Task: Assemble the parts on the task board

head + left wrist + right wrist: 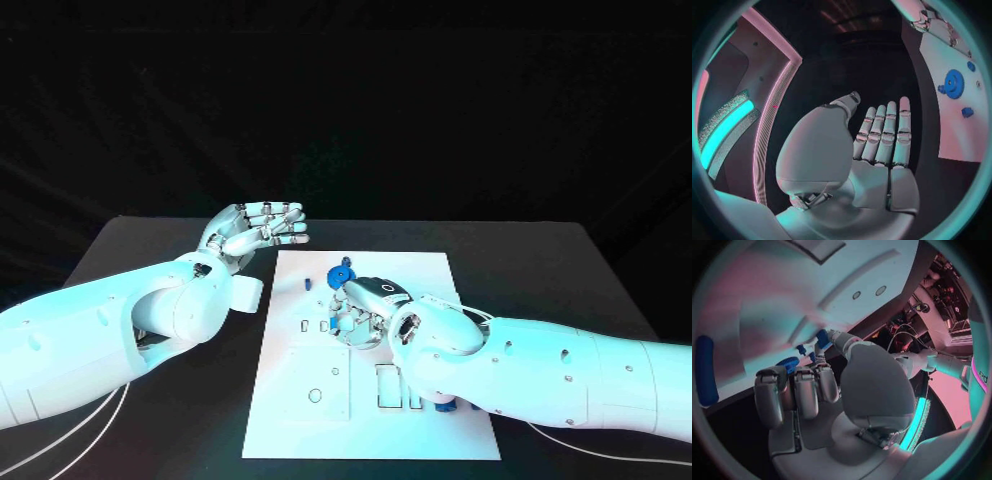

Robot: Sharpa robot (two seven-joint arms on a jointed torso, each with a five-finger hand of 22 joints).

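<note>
The left hand (260,226) hovers empty, fingers extended and close together, over bare black table (144,250) just off the task board's (418,280) left edge. The right hand (364,312) pinches a small blue part (822,339) above mid-board, beside a blue gear (340,276).

Left hand (879,145) flat, fingers together, beside task board (948,115) with blue gear (954,83)

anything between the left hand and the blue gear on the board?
No parts: head view shows bare black table and white task board edge between the left hand and the blue gear.
</note>
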